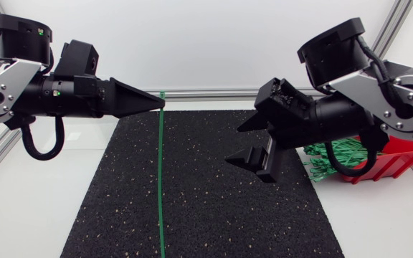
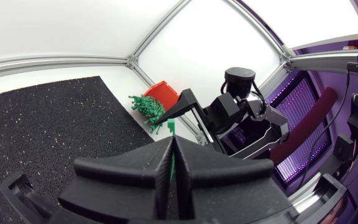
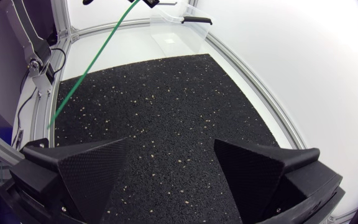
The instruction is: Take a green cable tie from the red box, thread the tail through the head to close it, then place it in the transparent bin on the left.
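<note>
My left gripper (image 1: pixel 160 102) is shut on a green cable tie (image 1: pixel 161 179) near its head end; the long tail hangs straight down over the black mat (image 1: pixel 221 208). In the left wrist view the tie (image 2: pixel 171 128) sticks up from between the closed fingertips of that gripper (image 2: pixel 173 140). My right gripper (image 1: pixel 245 142) hovers open and empty above the mat, right of the tie. From the right wrist view its fingers (image 3: pixel 86 171) stand wide apart, and the tie (image 3: pixel 89 65) slants across ahead. The red box (image 1: pixel 401 155) holds several green ties (image 1: pixel 335 153) at the right. The transparent bin (image 3: pixel 180 28) stands at the left.
The black mat covers the middle of the white table (image 1: pixel 63 208). An aluminium frame rail (image 1: pixel 214 93) runs along the back edge. The red box (image 2: pixel 167 94) with its ties (image 2: pixel 146 107) sits in the table's corner behind my right arm (image 2: pixel 241 109).
</note>
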`<state>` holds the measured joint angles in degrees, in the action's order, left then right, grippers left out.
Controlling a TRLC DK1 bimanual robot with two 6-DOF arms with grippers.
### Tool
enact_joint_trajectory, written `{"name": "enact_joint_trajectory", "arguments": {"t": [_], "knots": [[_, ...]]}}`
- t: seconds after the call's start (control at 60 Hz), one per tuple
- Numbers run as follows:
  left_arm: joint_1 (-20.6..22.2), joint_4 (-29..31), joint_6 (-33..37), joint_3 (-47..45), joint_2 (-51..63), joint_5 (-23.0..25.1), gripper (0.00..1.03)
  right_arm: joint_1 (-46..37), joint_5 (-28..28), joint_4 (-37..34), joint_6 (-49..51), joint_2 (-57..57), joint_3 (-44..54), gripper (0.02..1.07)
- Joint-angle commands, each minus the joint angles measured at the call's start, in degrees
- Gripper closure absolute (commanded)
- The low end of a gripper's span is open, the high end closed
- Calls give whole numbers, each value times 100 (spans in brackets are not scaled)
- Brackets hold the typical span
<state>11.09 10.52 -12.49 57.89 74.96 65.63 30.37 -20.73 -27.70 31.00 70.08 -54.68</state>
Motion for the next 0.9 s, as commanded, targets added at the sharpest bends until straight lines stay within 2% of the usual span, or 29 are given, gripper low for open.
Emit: {"name": "enact_joint_trajectory", "arguments": {"t": [0.0,0.05,0.117,0.25,0.383,0.433,0.533,0.633,0.783,0.883], "knots": [[-98,46,-140,232,80,126,100,250,350,-121,222,-197,124,5],[-178,46,-140,232,115,179,100,426,377,-411,187,-258,45,5],[-213,73,-140,232,151,187,100,452,509,-438,55,-346,53,6],[-239,117,-140,232,159,267,100,1217,2565,195,-297,-434,326,6],[-248,231,-140,302,159,310,100,1270,2811,230,99,-320,317,6],[-239,354,-140,355,177,310,100,1331,3137,371,362,-320,379,6],[-204,600,-140,460,247,319,100,1648,4059,1267,1039,-408,774,6],[-213,785,-140,618,379,346,100,1955,4859,2577,2103,-496,1345,5],[-265,951,-140,856,687,486,100,2078,5141,3623,3298,-320,1627,5],[-257,960,-122,979,836,565,100,2175,5167,4642,4405,-144,1934,5]]}}
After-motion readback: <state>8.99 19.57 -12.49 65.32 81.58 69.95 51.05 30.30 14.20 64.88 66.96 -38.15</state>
